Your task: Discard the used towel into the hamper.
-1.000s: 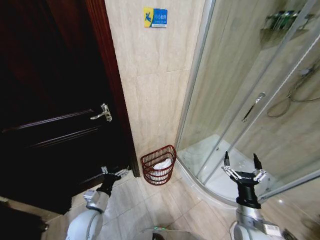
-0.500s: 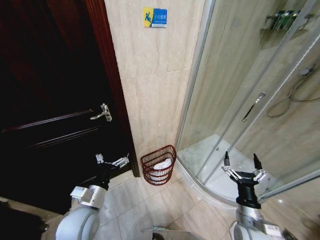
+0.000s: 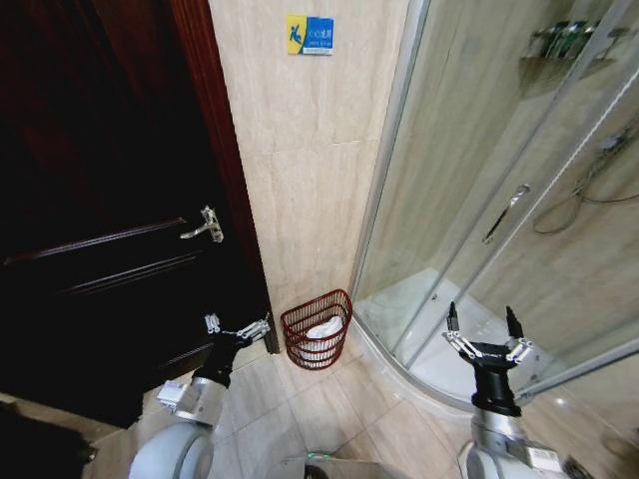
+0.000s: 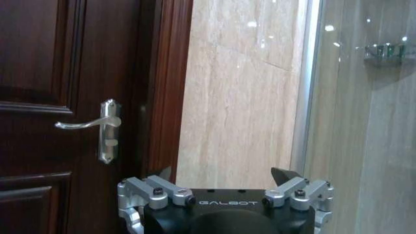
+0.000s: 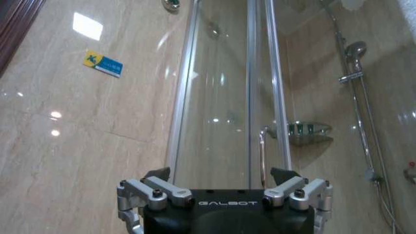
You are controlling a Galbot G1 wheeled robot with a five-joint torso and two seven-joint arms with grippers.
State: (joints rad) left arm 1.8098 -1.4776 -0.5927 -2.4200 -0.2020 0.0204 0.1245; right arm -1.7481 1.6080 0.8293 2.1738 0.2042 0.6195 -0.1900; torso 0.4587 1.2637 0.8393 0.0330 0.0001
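The hamper (image 3: 317, 328), a small round dark red wire basket, stands on the floor against the tiled wall between the door and the shower. A white towel (image 3: 323, 330) lies inside it. My left gripper (image 3: 238, 326) hangs open and empty just left of the hamper, low in front of the door. My right gripper (image 3: 479, 325) is open and empty too, raised in front of the shower glass at the lower right, well away from the hamper. Both wrist views show the fingers (image 4: 162, 175) spread, the right fingers (image 5: 159, 174) likewise, with nothing between them.
A dark wooden door (image 3: 100, 220) with a metal lever handle (image 3: 205, 227) fills the left. A curved glass shower enclosure (image 3: 499, 200) with a raised white base takes up the right. Beige floor tiles (image 3: 300, 409) lie in front of the hamper.
My left gripper rose from near the floor, then shifted slightly right and down toward the hamper. The right arm and the hamper have not moved.
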